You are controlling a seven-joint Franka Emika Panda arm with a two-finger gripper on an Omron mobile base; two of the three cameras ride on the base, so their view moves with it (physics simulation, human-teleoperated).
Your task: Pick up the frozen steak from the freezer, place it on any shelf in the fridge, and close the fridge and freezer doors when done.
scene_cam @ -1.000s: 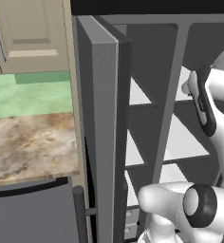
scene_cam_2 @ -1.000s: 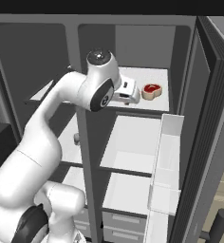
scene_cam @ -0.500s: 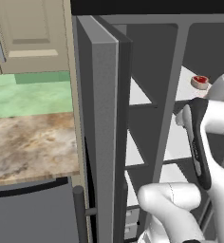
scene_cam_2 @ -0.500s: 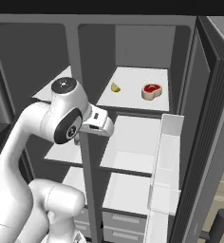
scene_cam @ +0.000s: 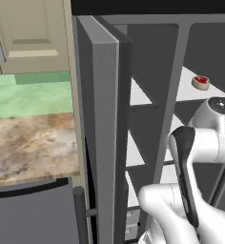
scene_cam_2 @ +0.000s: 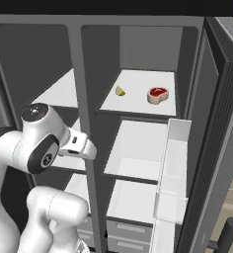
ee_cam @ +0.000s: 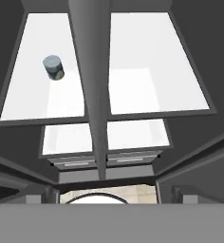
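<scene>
Steak (scene_cam_2: 157, 95) lying on the top right shelf (scene_cam_2: 138, 104), red with a pale rim, near the shelf's right side; seen too in the left base view, small, on the far upper shelf (scene_cam: 200, 82). Just left of it on the same shelf a small yellow wedge (scene_cam_2: 120, 91), apart from the steak. Both doors standing open — left door (scene_cam: 102, 143) edge-on and close in the left base view, right door (scene_cam_2: 222, 148) swung out at the right of the right base view, with pale bins (scene_cam_2: 173, 173) on its inner face. Divider (scene_cam_2: 84, 123) running upright between the two compartments. Arm (scene_cam_2: 44, 148) bent in front of the left compartment, well below and to the left of the steak, wrist reaching toward the divider at middle-shelf height; jaws hidden, so cannot tell how far open, nor whether anything held. From the hand camera, looking down along the divider (ee_cam: 97, 95) at white shelves on either side; on the shelf to the left of it a small grey can (ee_cam: 53, 67), standing alone; drawers (ee_cam: 104, 159) lower down, a strip of pale floor beneath. Beside the left door, a marbled tabletop (scene_cam: 33, 147), green wall (scene_cam: 28, 95) behind it, beige cabinet (scene_cam: 28, 38) above; a dark appliance front with a bar handle (scene_cam: 33, 209) below the tabletop.
</scene>
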